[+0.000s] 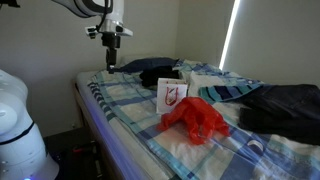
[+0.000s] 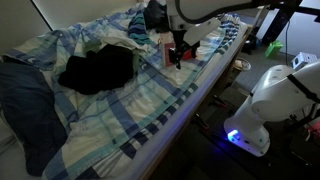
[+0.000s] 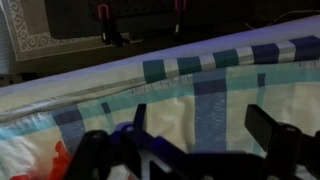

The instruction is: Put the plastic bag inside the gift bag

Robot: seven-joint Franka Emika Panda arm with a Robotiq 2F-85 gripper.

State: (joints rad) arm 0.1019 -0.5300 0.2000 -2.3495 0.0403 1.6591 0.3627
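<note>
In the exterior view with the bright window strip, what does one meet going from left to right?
White rounded robot base → black end effector → red crumpled plastic bag → black heap of clothing.

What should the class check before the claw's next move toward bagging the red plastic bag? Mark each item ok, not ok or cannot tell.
1. Claw open and empty: ok.
2. Red plastic bag unobstructed on the bed: ok.
3. Gift bag standing upright: ok.
4. Gift bag mouth open: cannot tell.
5. Claw above the red plastic bag: not ok; it hangs near the bed's edge, away from it.
</note>
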